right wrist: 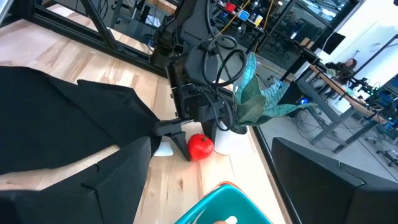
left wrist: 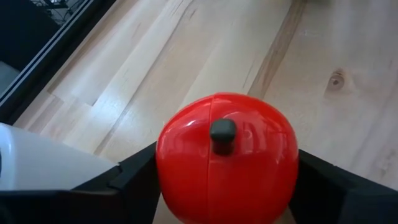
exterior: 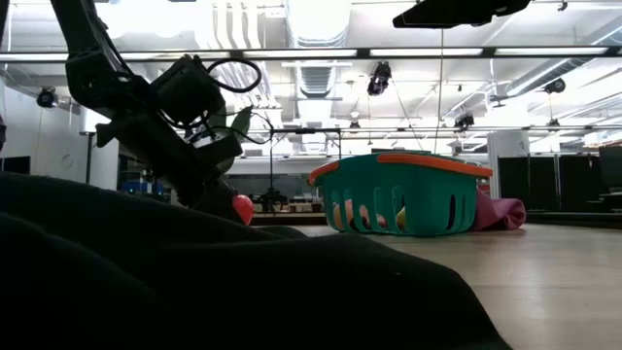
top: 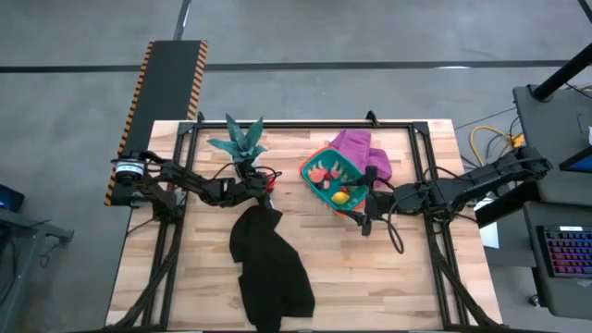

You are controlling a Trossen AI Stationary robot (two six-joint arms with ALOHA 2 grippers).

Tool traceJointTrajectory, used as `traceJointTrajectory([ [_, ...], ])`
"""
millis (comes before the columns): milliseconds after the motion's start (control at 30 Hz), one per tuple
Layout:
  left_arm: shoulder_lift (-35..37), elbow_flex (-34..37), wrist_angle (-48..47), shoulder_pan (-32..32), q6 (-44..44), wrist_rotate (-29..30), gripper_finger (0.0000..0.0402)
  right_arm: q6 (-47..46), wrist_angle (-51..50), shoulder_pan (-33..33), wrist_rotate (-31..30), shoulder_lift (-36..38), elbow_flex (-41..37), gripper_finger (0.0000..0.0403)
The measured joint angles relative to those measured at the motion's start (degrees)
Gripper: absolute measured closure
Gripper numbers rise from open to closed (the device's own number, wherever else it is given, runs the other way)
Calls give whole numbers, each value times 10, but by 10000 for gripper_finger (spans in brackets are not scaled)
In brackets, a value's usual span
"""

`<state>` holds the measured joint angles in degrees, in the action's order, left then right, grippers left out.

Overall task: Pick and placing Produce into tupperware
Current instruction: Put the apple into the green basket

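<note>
A red toy tomato (left wrist: 227, 165) with a dark stem sits between the fingers of my left gripper (left wrist: 227, 177). It lies at the far end of the black cloth beside the potted plant (top: 242, 141). The gripper (top: 269, 190) is shut on it. The teal tupperware (top: 307, 170) with an orange rim stands to its right and holds several small toy produce pieces, one of them yellow (top: 340, 196). My right gripper (top: 359, 213) hovers open at the container's near right corner, pointing toward the left arm. My left gripper pinches the red tomato by its two opposite sides (left wrist: 163, 168), one finger (left wrist: 134, 177) on each side. The fingers come in low and slanting down from the table's left. The tomato (right wrist: 200, 147) stands stem up at table level; I cannot tell whether it is lifted.
A large black cloth (top: 268, 264) covers the table's near middle and fills the low view's foreground. A purple cloth (top: 363, 151) lies behind the container. The plant's white pot (right wrist: 230, 142) stands right beside the left gripper. Bare wood lies to the near left and near right.
</note>
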<state>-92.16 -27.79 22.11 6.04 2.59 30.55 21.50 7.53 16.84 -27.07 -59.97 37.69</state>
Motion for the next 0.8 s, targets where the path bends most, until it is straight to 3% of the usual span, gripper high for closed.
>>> traceJointTrajectory([
  [467,44,-17,-1,-3,0,-27,147,0,0,0,0,0,0,76],
  [800,98,-73,3,-38,-50,-49,148,-2,-6,0,-20,20,0,76],
])
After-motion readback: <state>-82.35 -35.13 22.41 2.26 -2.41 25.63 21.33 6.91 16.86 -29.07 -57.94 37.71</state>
